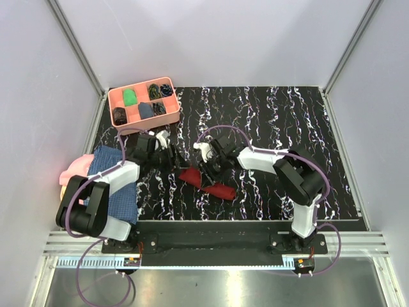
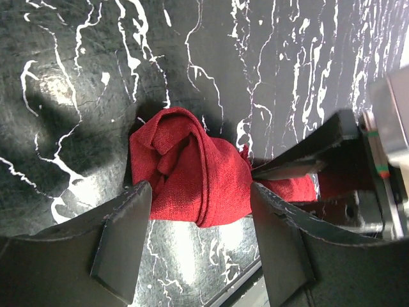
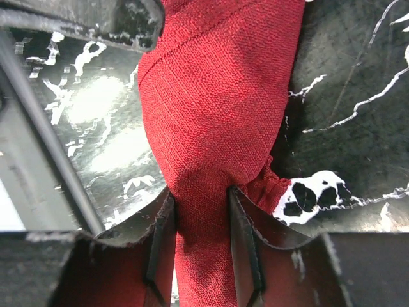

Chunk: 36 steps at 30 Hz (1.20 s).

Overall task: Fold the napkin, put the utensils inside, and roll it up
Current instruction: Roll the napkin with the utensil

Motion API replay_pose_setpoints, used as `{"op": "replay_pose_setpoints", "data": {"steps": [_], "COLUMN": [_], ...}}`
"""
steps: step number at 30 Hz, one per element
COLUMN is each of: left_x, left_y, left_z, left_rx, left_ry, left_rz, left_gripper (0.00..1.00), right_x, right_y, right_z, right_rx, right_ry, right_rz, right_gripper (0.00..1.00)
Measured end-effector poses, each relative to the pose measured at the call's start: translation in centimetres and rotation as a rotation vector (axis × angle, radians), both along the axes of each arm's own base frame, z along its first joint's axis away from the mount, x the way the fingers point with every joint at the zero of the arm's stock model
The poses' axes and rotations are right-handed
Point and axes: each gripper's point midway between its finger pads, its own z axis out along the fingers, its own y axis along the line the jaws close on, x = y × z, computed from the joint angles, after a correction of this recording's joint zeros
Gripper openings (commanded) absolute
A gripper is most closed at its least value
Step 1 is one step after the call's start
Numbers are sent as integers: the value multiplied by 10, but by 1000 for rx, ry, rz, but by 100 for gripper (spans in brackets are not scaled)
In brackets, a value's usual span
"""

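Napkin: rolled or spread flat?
Rolled. The napkin is a compact red tube on the table; the left wrist view shows spiralled layers at its end. The right gripper pinches it. No utensils visible.

Marbled table (image 1: pixel 287 128), rolled napkin (image 1: pixel 217 187) (red), pink tray (image 1: pixel 117 98)

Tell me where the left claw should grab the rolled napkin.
Probably across the free end of the napkin, coming from above with the left claw straddling its width. The roll lies flat and narrow there, and the right claw pinches the other part.
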Motion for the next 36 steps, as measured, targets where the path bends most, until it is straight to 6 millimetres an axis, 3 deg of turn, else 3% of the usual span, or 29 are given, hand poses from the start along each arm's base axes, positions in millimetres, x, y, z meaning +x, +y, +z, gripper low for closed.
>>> {"op": "replay_pose_setpoints", "data": {"steps": [11,12,13,14,16,17,18,25,30,36], "left_x": [-3,-3,-3,-2,-1,-1,-1,1,5,6], "left_y": [-27,-29,-30,-31,-31,-31,-31,-32,-34,-35], "left_z": [-9,-11,-13,-14,-18,-21,-23,-26,-28,-31], "left_rx": [-40,-43,-46,-48,-49,-48,-47,-39,-32,-29], "left_ry": [-9,-7,-4,-1,9,12,20,52,88,108], "left_rz": [-67,-72,-75,-76,-70,-70,-69,-66,-61,-59], "left_gripper": [42,38,26,20,2,0,0,0,0,0], "right_x": [1,0,0,0,0,0,-1,-4,13,30], "right_y": [0,0,0,0,-1,-1,-1,2,-8,-26], "right_z": [0,0,0,0,0,0,1,17,17,33], "right_rx": [95,101,105,110,119,123,127,152,86,49], "right_ry": [196,209,220,230,253,264,276,304,185,9], "right_rz": [-1,2,2,2,1,1,-1,-7,-84,-177], "right_gripper": [38,38,38,39,49,55,68,90,95,98]}}
